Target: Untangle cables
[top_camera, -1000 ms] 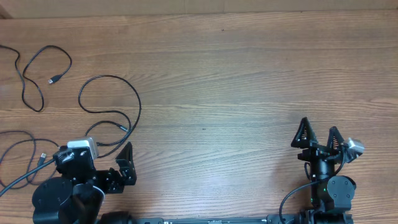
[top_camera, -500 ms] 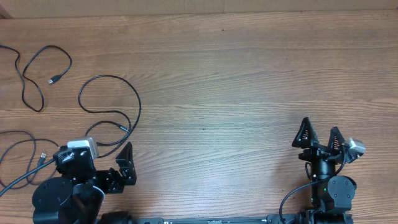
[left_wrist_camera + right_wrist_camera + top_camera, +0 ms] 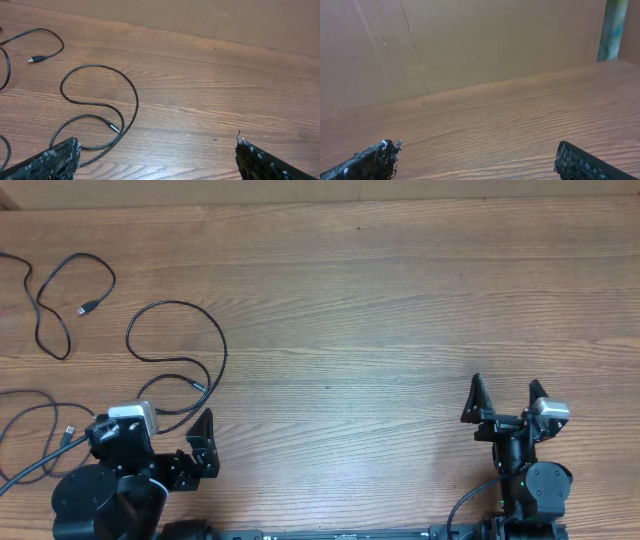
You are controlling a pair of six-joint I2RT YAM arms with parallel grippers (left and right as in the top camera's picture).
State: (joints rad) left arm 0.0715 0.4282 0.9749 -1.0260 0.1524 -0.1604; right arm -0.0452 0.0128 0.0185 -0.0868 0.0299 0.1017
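Three thin black cables lie spread on the left of the wooden table. One snakes at the far left corner (image 3: 75, 259), ending in a plug (image 3: 88, 307), also seen in the left wrist view (image 3: 35, 59). A second forms a loop (image 3: 175, 302) (image 3: 100, 65) just ahead of my left gripper (image 3: 165, 438) (image 3: 157, 155), which stands open and holds nothing. A third, with a small plug (image 3: 68, 430), runs past the left arm's base. My right gripper (image 3: 506, 398) (image 3: 477, 155) is open over bare wood at the front right, far from every cable.
A brown cardboard wall (image 3: 470, 45) closes off the far side of the table (image 3: 350, 310). Both arm bases (image 3: 100, 500) (image 3: 535, 490) stand at the near edge. A greenish strip (image 3: 612, 25) shows beyond the wall's right end.
The right gripper has turned and shifted slightly to the left, still open. The left arm and the cables have not moved.
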